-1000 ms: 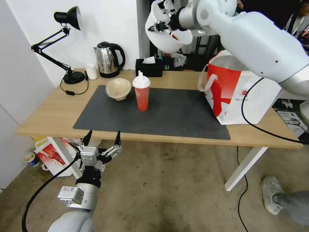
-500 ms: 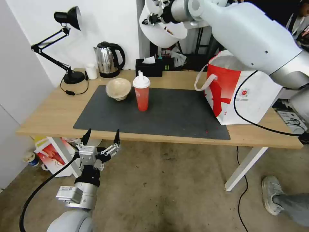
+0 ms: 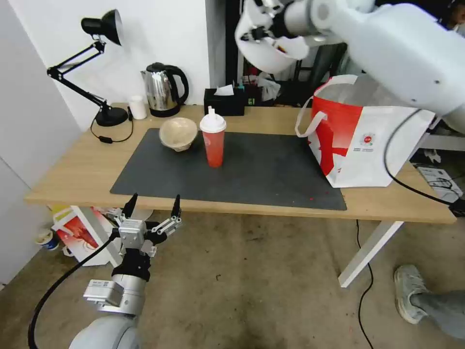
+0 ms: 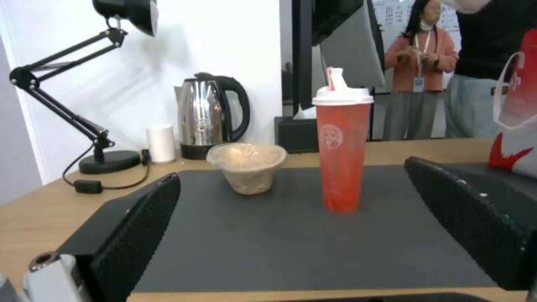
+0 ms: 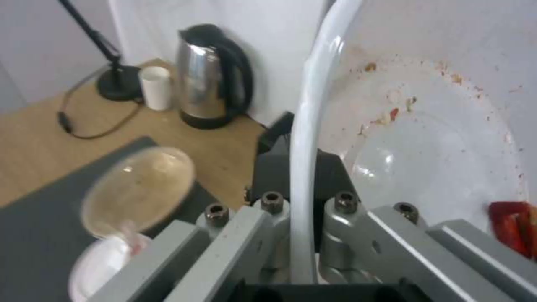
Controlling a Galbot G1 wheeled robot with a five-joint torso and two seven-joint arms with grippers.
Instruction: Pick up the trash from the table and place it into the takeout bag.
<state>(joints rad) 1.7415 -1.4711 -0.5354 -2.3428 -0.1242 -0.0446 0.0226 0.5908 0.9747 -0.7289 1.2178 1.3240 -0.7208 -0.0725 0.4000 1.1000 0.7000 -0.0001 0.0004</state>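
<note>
The right arm [image 3: 402, 53], upper right of the frame, has a bulky glossy white shell with a silver wrist band and a black cable. The left arm [image 3: 118, 295], lower left, is grey-white with a black cable; the left gripper [image 3: 152, 207] has slim black fingers on a silver screwed block.

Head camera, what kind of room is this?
Probably an office or lab break corner: a wooden table with a desk lamp, an electric kettle and a takeout bag.

Right gripper [image 3: 259, 33] raised, left gripper [image 3: 152, 206] parked.
</note>
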